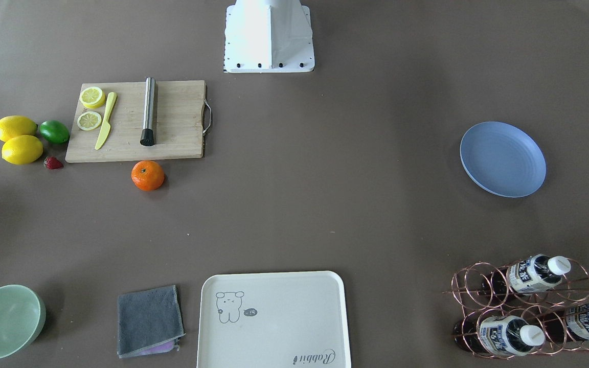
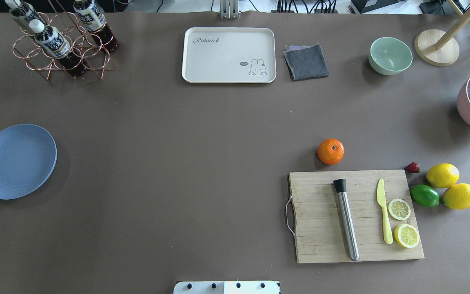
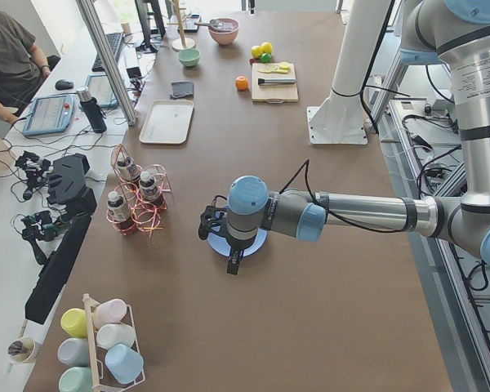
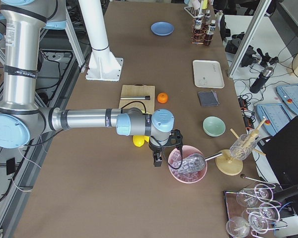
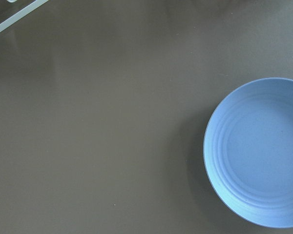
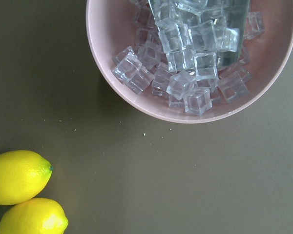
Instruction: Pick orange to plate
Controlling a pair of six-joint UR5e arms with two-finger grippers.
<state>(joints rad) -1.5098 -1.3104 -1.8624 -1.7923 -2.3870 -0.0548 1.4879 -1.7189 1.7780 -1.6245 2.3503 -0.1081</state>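
the orange (image 1: pixel 147 175) sits on the brown table just off the cutting board (image 1: pixel 177 122), a small gap past the board's long edge that faces away from the robot base, nearer the handle end than the other. it is upright and nothing touches it. the plate (image 1: pixel 502 159) lies bare and flat well apart from the board, far out beyond its handle end on the robot's left side of the table. on the board lie a steel muddler (image 1: pixel 148 111), a yellow knife (image 1: pixel 106 120) and two lemon slices (image 1: pixel 90 108); just past the board's end opposite the handle are two lemons (image 1: pixel 18 139), a lime (image 1: pixel 54 131) and a strawberry (image 1: pixel 53 163). the left gripper (image 3: pixel 233 263) hangs by the plate, a long way from the board — its wrist camera looks down on the plate's rim and bare table. the right gripper (image 4: pixel 157 158) hangs out past the lemons, farther still from the board, beside a pink bowl (image 6: pixel 100 44) of ice cubes. both grippers show only in the side views, and both stand with their jaws wide open — neither is near the orange.
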